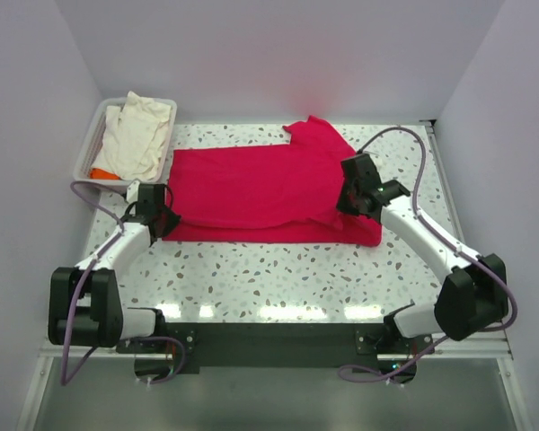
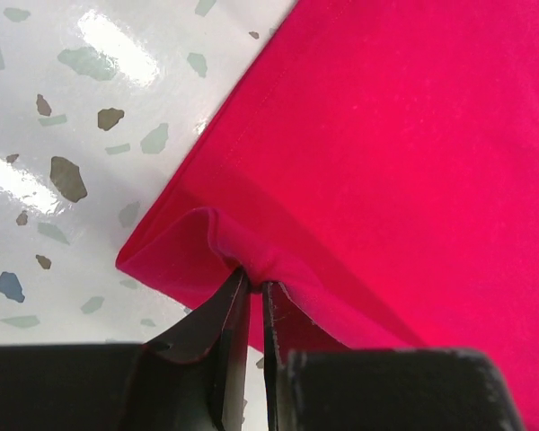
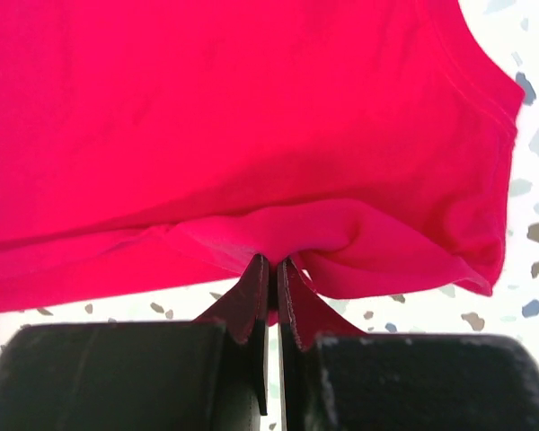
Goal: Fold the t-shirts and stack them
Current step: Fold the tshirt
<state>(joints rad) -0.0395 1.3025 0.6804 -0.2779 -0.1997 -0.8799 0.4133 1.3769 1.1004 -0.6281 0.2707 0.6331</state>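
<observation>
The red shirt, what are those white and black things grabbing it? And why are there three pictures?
Those are two robot arms bolted to a table. The big picture looks down from above. The other two come from small cameras on each arm's wrist, so you see the black fingers up close. A red shirt lies spread on the table. The left gripper pinches it near one corner, and the right gripper pinches its edge at the other end. At the back left, a white tray holds a cream shirt and a bit of orange cloth.
</observation>
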